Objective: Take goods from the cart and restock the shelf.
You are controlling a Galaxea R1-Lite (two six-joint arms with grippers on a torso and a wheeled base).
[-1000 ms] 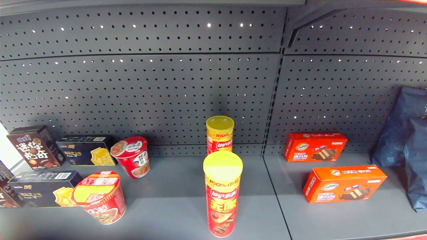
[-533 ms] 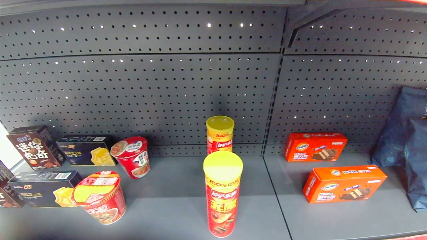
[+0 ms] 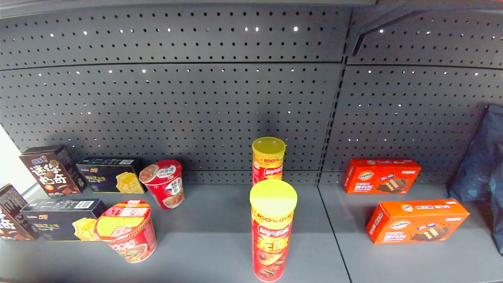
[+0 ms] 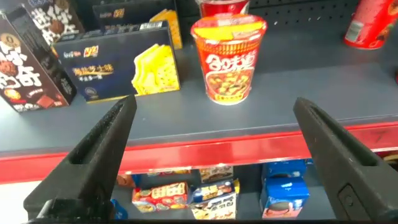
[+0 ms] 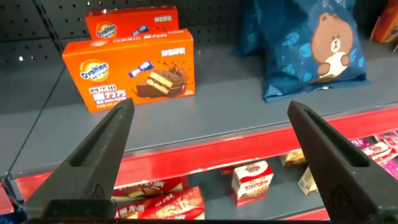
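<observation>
Grey metal shelf [image 3: 212, 239] w/ a pegboard back [image 3: 177, 110], seen from the front. Ctr of the shelf: two chip cans upright, one behind the other. The front chip can [image 3: 274, 232] is near the shelf's front edge, the rear chip can [image 3: 268, 159] close to the pegboard back, and the two are well apart.

L of them stand two red noodle cups, the front noodle cup [image 3: 127, 232] near the edge and the rear noodle cup [image 3: 165, 188] farther back. Each has a dark box just to its L: the front blue box [image 3: 59, 224] is right against the front cup (touching or not, can't tell), and the rear blue box [image 3: 112, 180] is just beside the rear cup. Far L end: brown boxes [image 3: 53, 171], standing.

R section holds two orange boxes, each standing on a long side w/ its face fwd. The rear orange box [image 3: 381, 175] is by the back and the front orange box [image 3: 416, 221] nearer the edge, apart from it. Far R: blue bags [image 3: 481, 165] leaning on the back.

Left gripper [image 4: 214, 104] hovers low in front of the shelf's red edge strip [image 4: 211, 155], opposite the front noodle cup, fingers spread wide w/ nothing btw them. Right gripper [image 5: 211, 107] hovers the same way before the R section, opposite the front orange box and a blue bag, fingers spread wide, empty. Below the red edge strip, a lower shelf level carries small packets [image 4: 186, 196].
</observation>
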